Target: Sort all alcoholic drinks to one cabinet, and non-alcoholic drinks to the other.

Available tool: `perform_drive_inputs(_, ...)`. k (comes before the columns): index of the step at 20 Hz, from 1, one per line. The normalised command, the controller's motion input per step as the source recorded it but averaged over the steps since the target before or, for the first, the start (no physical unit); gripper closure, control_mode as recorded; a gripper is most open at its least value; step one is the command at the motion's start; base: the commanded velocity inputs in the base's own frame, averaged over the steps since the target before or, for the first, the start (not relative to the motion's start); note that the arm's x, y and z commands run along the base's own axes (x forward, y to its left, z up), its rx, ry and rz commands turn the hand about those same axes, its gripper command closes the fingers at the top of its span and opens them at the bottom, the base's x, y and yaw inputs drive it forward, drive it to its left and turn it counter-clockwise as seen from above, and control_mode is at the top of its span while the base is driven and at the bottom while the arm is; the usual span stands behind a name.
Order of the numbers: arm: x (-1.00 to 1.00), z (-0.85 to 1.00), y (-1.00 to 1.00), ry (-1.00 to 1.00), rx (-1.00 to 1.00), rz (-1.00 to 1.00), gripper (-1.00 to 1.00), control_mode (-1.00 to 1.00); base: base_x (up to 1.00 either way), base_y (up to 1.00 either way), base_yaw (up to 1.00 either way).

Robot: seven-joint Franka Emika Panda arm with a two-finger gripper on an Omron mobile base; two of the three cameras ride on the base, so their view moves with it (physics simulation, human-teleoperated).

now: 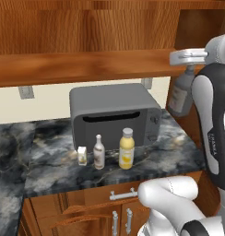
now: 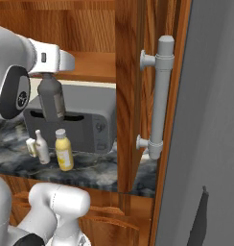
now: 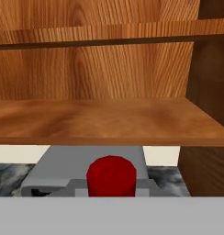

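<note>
My gripper [image 1: 191,68] is shut on the neck of the squat dark grey bottle [image 1: 180,95], which hangs upright above the counter's right end, just below the front edge of the reddish-brown wall cabinet's long shelf board [image 1: 86,64]. In the hand view the bottle's red cap [image 3: 111,176] sits bottom centre, with the shelf board [image 3: 109,121] ahead and slightly above it. On the counter in front of the microwave stand a small cream carton [image 1: 82,156], a slim white long-necked bottle [image 1: 99,152] and a yellow juice bottle [image 1: 126,149], also seen as the yellow bottle [image 2: 64,150].
A grey microwave [image 1: 114,115] sits under the shelf on the dark marble counter [image 1: 50,170]. An open wooden cabinet door with a long grey handle [image 2: 162,96] stands close on the right. Drawer and door handles [image 1: 123,194] line the counter front.
</note>
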Motion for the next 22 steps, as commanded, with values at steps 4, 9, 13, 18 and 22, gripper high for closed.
perform_drive_inputs(4, 0.14, 0.00, 0.06, -0.13, 0.01, 0.00, 1.00, -1.00, 0.00, 0.00, 0.00)
perform_drive_inputs(9, 0.07, 0.13, 0.08, -0.11, 0.00, 0.00, 1.00, -1.00, 0.00, 0.00, 0.00)
perform_drive_inputs(13, 0.00, 0.44, 0.11, -0.05, 0.00, 0.01, 1.00, -1.00, 0.00, 0.00, 0.00)
perform_drive_inputs(18, 0.01, 0.40, 0.09, -0.01, 0.00, 0.02, 1.00, -1.00, 0.00, 0.00, 0.00)
perform_drive_inputs(22, 0.08, 0.23, 0.03, -0.01, 0.01, 0.02, 1.00, -1.00, 0.00, 0.00, 0.00)
